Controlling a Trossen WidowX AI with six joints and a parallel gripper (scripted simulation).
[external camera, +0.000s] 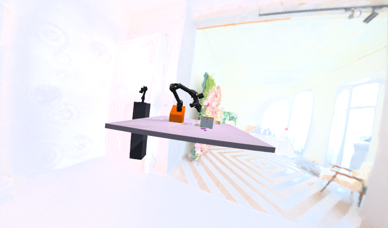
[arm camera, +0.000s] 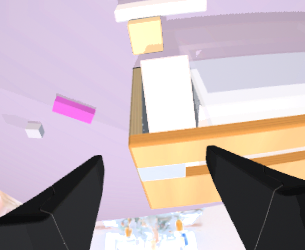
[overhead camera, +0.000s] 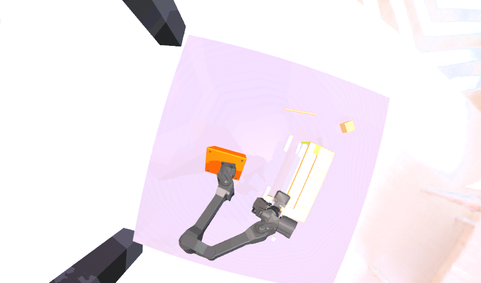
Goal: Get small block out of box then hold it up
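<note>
Here the arm [overhead camera: 214,214] reaches from its orange base [overhead camera: 225,163] to the near end of the box [overhead camera: 307,182], which stands toward the right side of the desk [overhead camera: 185,105]. The fingers are apart with nothing between them, hanging above the box's near end; in the wrist view one dark finger sits left of the box's orange-edged corner and the other overlaps its front. A small tan block [arm camera: 146,35] lies on the desk just past the far end of the box in the wrist view. A second tan cube [overhead camera: 347,126] sits well apart, nearer the desk's far right edge. A magenta piece [arm camera: 74,109] and a small white piece [arm camera: 34,130] lie on the desk left of the box. A thin yellow strip [overhead camera: 299,111] lies toward the far edge.
</note>
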